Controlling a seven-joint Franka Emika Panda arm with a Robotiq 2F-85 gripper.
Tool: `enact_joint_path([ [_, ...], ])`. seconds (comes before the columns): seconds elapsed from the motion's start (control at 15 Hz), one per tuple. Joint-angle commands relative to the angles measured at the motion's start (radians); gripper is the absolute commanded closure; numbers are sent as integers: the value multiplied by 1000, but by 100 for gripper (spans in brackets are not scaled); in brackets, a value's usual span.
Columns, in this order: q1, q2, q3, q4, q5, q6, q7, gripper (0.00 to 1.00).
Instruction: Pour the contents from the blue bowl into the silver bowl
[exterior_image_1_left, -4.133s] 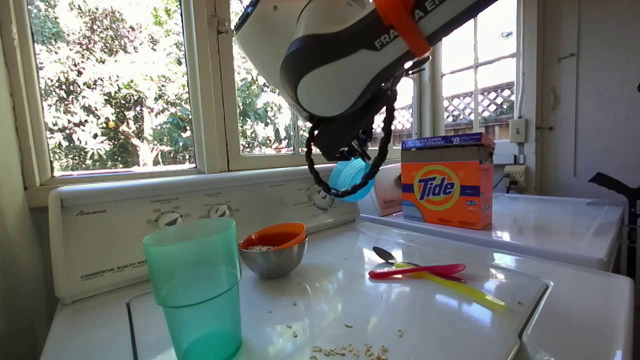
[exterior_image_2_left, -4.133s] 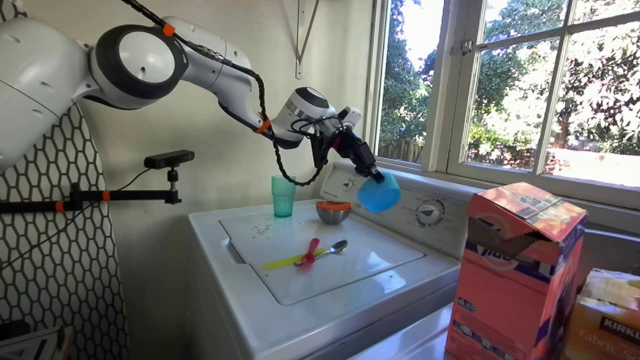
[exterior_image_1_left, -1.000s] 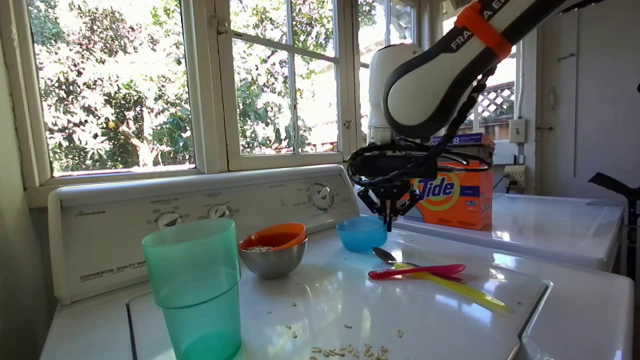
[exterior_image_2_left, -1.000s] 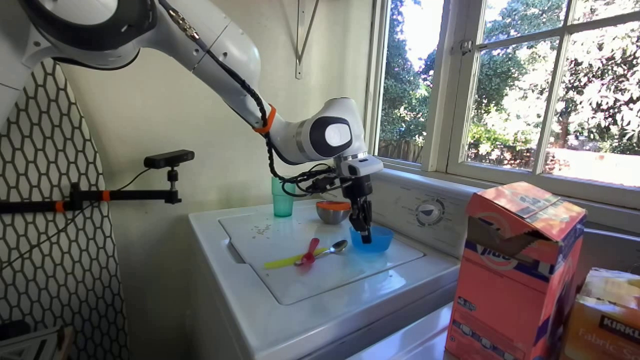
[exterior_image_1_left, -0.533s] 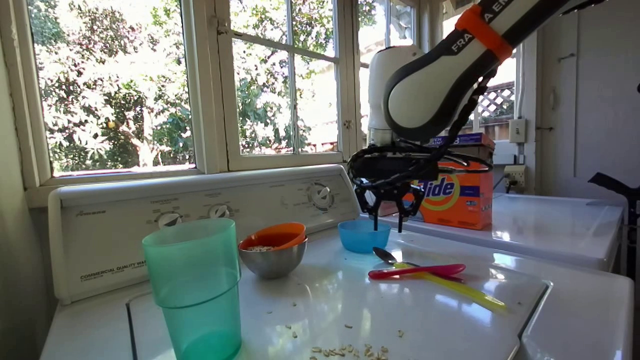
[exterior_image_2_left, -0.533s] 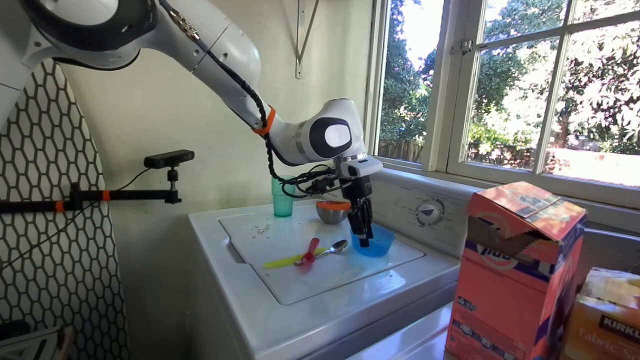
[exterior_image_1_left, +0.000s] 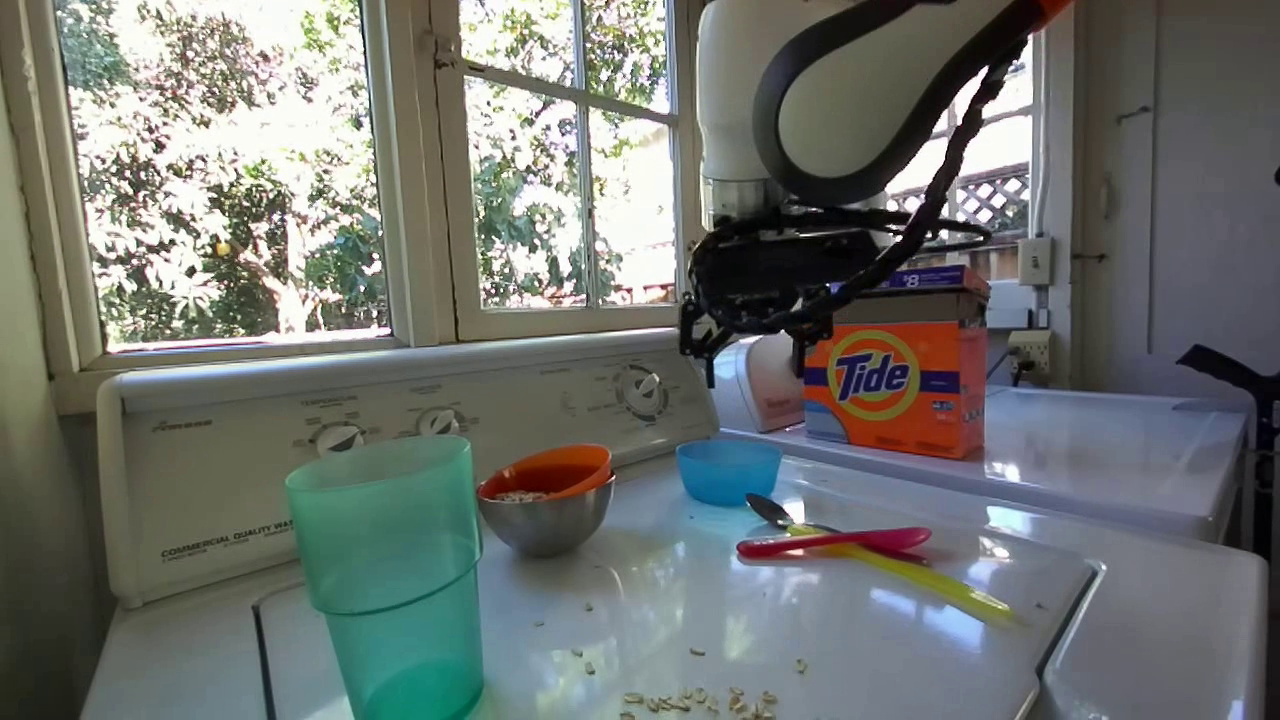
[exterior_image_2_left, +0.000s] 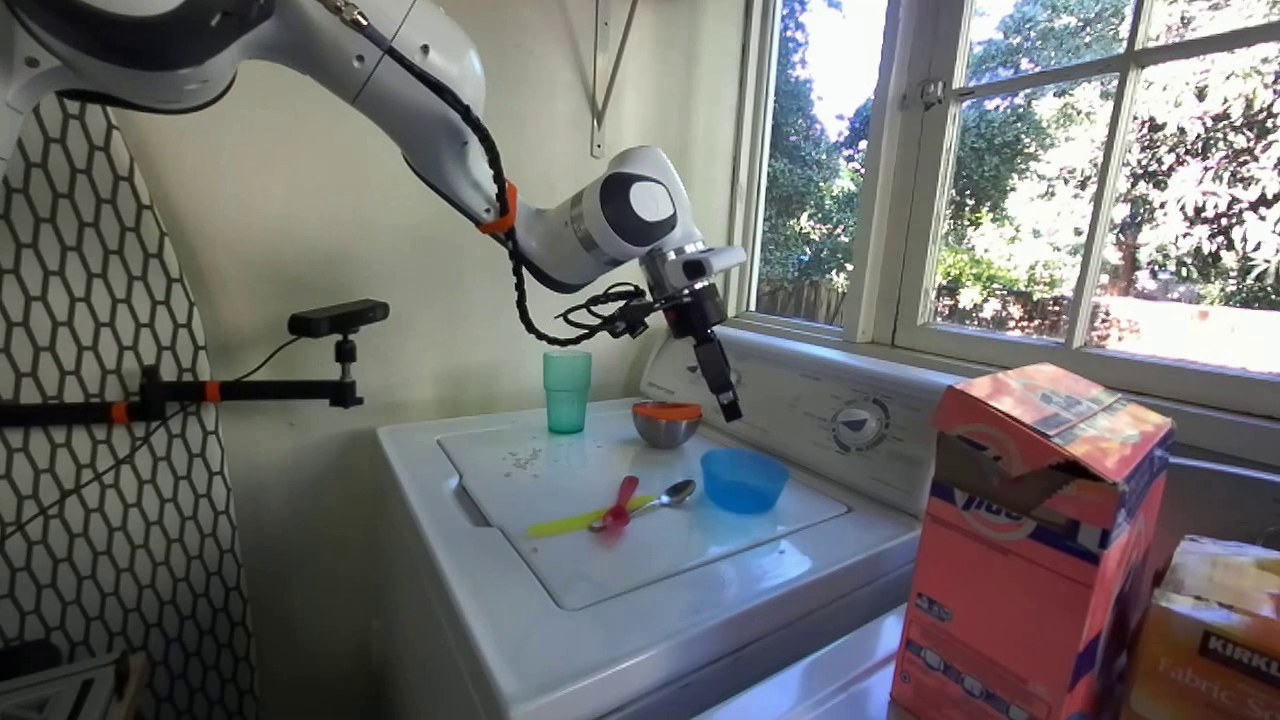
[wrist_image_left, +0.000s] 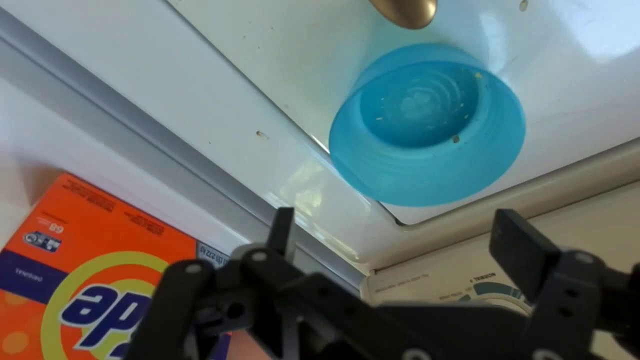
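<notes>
The blue bowl (exterior_image_1_left: 728, 472) stands upright on the washer lid, apart from my gripper. Looking into the blue bowl (wrist_image_left: 425, 170) from the wrist, I see a few pale specks on its floor and wall. My gripper (exterior_image_1_left: 756, 378) hangs above it and toward the control panel, its two fingers spread wide. Nothing sits between the fingertips of the gripper (wrist_image_left: 397, 215) in the wrist view. The silver bowl (exterior_image_2_left: 667, 430) rests nearer the green tumbler, with a tilted orange bowl (exterior_image_1_left: 570, 470) inside it. Pale flakes (exterior_image_1_left: 522, 496) show at its rim; its floor is hidden.
A teal tumbler (exterior_image_1_left: 385, 580) stands on the washer. Pink and yellow utensils and a metal spoon (exterior_image_2_left: 678, 492) lie crossed beside the blue bowl. Loose flakes (exterior_image_1_left: 700, 700) are scattered on the lid. A Tide box (exterior_image_1_left: 895, 380) and the washer's control panel (exterior_image_1_left: 400, 430) border the area.
The blue bowl, earlier held tilted in the air, was lowered onto the lid. Within the last second my fingers spread apart and the gripper rose away from it, tilting toward the panel.
</notes>
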Motion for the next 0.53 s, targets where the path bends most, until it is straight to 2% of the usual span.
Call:
enact_joint_path([
  [0.0, -2, -6, 13, 6, -10, -15, -7, 0],
  [0.27, 20, -6, 11, 15, -55, -37, 14, 0],
  [0.33, 34, 0, 8, 30, -79, -73, 33, 0],
  [0.4, 6, -7, 17, 11, -40, -26, -6, 0],
  [0.47, 8, -7, 19, 13, -42, -29, -4, 0],
])
